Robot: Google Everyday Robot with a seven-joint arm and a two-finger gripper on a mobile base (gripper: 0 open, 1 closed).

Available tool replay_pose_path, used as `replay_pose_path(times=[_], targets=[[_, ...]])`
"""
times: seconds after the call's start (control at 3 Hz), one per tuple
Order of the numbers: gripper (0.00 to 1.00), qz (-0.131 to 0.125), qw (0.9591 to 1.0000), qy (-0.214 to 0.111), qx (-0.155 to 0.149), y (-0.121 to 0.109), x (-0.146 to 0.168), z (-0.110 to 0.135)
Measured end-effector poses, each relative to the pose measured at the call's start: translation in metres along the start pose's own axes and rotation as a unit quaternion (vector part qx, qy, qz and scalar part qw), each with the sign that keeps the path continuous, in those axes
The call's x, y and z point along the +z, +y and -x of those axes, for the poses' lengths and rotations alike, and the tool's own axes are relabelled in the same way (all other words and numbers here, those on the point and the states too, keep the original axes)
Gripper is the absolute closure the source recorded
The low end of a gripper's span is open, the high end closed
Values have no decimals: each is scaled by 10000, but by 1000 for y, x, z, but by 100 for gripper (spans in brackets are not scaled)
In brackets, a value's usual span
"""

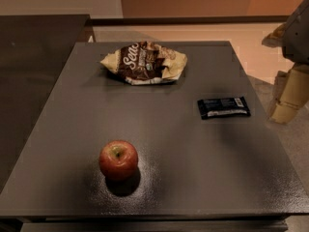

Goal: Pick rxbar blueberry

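The rxbar blueberry [223, 107] is a small flat dark navy bar with white lettering. It lies flat on the right side of the dark grey table [193, 173]. My gripper [288, 99] is cream-coloured and hangs from the grey arm [298, 30] at the right edge of the view. It is off the table's right edge, to the right of the bar and apart from it. It holds nothing that I can see.
A crumpled brown-and-cream chip bag [145, 63] lies at the back middle of the table. A red apple [118, 159] stands at the front left. Another dark surface [34, 57] lies to the left, and light floor [251, 47] shows behind and to the right.
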State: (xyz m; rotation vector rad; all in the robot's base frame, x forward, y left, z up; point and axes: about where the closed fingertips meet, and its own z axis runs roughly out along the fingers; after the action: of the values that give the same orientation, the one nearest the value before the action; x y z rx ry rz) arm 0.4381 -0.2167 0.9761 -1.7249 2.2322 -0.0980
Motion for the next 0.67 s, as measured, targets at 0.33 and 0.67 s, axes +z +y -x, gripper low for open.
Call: replay_pose_path(times=[0.33,0.67], targets=[[0,0,10000,-1,0,0,0,0],[0,80,9999,-63,-22,-5,8,4]])
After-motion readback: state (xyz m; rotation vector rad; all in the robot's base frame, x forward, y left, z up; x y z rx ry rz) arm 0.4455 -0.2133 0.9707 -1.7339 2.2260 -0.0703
